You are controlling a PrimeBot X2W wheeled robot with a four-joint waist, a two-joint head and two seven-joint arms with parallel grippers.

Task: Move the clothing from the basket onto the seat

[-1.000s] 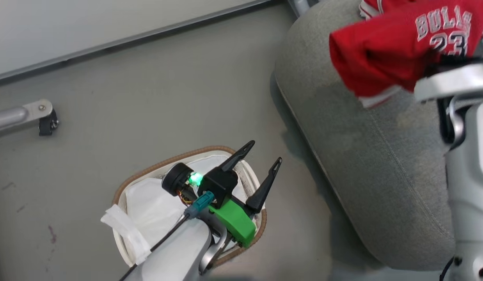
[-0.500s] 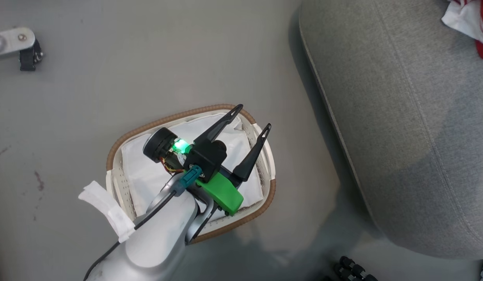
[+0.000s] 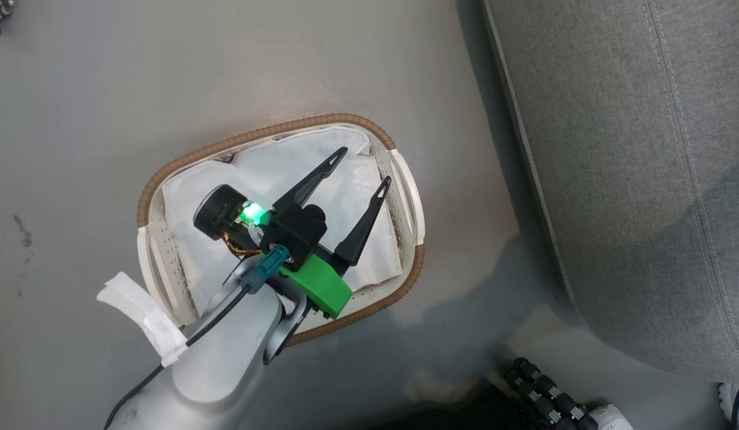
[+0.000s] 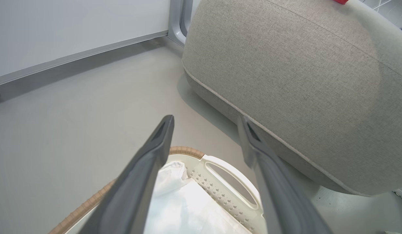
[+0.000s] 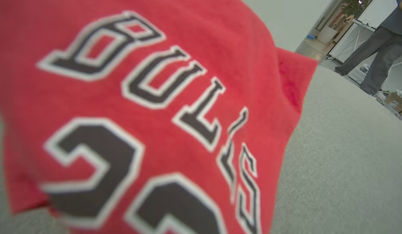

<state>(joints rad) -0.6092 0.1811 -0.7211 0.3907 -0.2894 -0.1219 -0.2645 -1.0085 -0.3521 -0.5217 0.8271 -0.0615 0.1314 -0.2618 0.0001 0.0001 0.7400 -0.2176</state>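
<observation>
Lying in the oval white perforated plastic basket (image 3: 268, 128) is a white fabric liner (image 3: 274, 167); the left gripper (image 3: 365, 164) hangs over it, fingers apart. The right gripper, fingers hidden, is clamped on a bright red jersey (image 5: 155, 113) lettered "BULLS" in white-edged black, above the grey woven seat (image 5: 344, 156).

Silver arm (image 3: 226, 364) w/ blk cable (image 3: 217, 316), green bracket (image 3: 316, 283), blk 2-finger tool (image 3: 365, 165).

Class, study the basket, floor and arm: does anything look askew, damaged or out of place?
A white strip juts loose from the left forearm, like peeling tape. A reddish smear marks the floor left of the basket. The liner lies crumpled. Nothing looks spilled or broken.
</observation>
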